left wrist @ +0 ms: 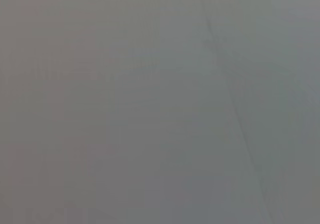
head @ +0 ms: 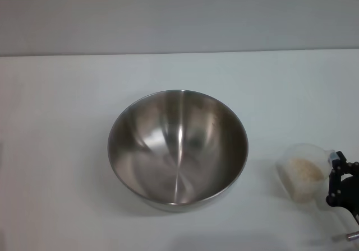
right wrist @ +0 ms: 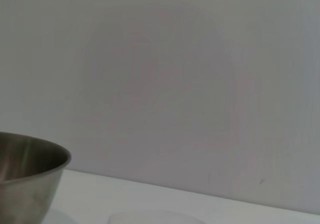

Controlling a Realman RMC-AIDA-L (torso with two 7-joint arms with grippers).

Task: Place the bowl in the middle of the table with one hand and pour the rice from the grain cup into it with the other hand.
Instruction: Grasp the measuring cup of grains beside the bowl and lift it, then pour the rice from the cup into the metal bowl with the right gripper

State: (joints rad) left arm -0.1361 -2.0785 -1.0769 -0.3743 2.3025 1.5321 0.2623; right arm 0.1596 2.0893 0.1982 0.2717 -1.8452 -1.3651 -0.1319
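While right claw grips small clear plastic grain cup of off-white rice, lift clear, tilt slowly over big steel bowl mid white bench; left claw unseen

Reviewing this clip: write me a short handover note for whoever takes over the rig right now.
Right gripper: at the table's right front edge, against the grain cup; whether it has a firm hold cannot be told.
Left gripper: not in view; its wrist camera shows only a blank grey surface.
Bowl: upright near the middle of the table, empty.
Rice: all in the cup, which sits right of the bowl, apart from it.
Done: bowl placed.
Left: carry the cup over the bowl and pour the rice in.
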